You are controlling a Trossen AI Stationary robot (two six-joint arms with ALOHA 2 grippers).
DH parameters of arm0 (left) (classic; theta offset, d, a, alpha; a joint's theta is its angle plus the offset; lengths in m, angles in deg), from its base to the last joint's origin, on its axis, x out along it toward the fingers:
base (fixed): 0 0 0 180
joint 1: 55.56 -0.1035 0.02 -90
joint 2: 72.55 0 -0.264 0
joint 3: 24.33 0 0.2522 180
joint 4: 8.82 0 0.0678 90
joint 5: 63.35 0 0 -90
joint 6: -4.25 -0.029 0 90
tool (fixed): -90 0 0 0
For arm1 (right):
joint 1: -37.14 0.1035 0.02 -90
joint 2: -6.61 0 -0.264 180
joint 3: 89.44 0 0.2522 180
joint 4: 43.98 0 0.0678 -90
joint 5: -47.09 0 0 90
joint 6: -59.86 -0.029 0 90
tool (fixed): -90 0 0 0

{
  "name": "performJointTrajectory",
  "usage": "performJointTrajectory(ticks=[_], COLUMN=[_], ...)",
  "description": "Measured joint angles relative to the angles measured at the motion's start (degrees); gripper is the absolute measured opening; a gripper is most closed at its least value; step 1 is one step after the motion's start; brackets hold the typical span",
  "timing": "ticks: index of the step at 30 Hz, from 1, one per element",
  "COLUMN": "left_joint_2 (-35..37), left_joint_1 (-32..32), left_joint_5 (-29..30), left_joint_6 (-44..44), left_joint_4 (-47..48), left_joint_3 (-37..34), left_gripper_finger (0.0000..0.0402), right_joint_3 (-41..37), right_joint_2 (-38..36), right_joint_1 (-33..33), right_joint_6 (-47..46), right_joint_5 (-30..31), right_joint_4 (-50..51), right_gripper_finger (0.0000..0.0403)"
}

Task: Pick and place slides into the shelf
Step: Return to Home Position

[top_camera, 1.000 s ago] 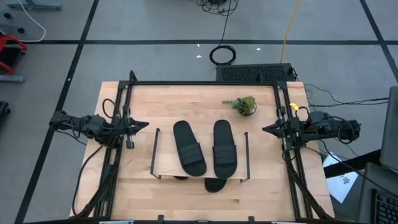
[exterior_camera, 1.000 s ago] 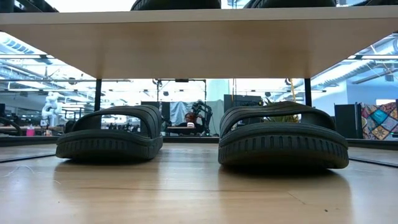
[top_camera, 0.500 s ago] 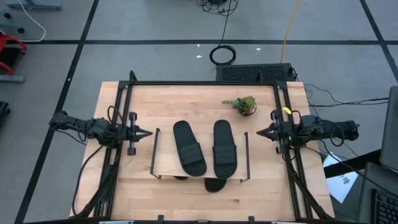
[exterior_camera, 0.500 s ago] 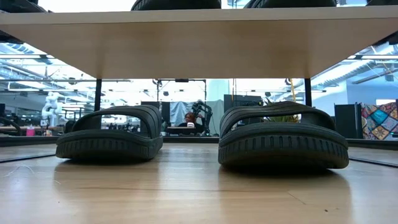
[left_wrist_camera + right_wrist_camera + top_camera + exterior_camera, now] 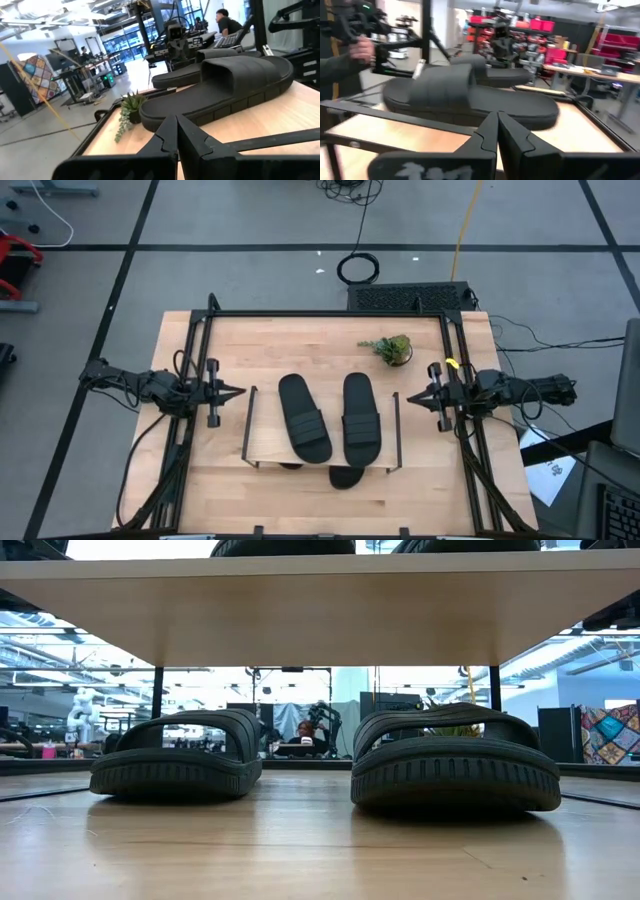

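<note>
Two slides (image 5: 305,417) lie side by side on the shelf (image 5: 265,438), two more beneath; a plant (image 5: 392,348) stands behind its right end.

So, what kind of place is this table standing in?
Most likely a robotics lab or workshop: what looks like a white robot stands in the background, a person sits at a desk, and red storage bins sit on shelves behind workbenches.
</note>
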Motion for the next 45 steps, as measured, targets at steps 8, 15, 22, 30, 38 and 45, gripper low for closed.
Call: performJointTrajectory(ticks=[8, 15, 22, 30, 38, 45], left_joint_2=[0.0, 0.0, 0.0, 0.0, 0.0, 0.0], left_joint_1=[0.0, 0.0, 0.0, 0.0, 0.0, 0.0], left_joint_5=[4.3, 4.4, 0.7, -3.3, -3.6, -3.7], left_joint_6=[5.0, 7.6, 9.7, 9.4, 10.2, 11.9], left_joint_4=[0.0, 1.1, 3.8, 5.0, 6.1, 6.1], left_joint_3=[0.0, 0.0, 0.0, 0.0, 0.0, 0.0], left_gripper_finger=[0.0, 0.0, 0.0, 0.0, 0.0, 0.0001], right_joint_3=[0.0, -1.8, -3.2, -3.2, -3.2, -3.2], right_joint_2=[0.0, 0.0, 0.0, 0.0, 0.0, 0.0], right_joint_1=[0.0, 0.0, 0.0, 0.0, 0.0, 0.0], right_joint_6=[-0.2, -2.0, -2.6, -2.6, -1.7, -3.9], right_joint_5=[1.4, 4.4, 4.4, 4.3, 1.1, 1.2], right_joint_4=[0.6, 0.9, 0.5, 0.5, 0.8, 0.9], right_gripper_finger=[0.0, 0.0, 0.0, 0.0, 0.0, 0.0])
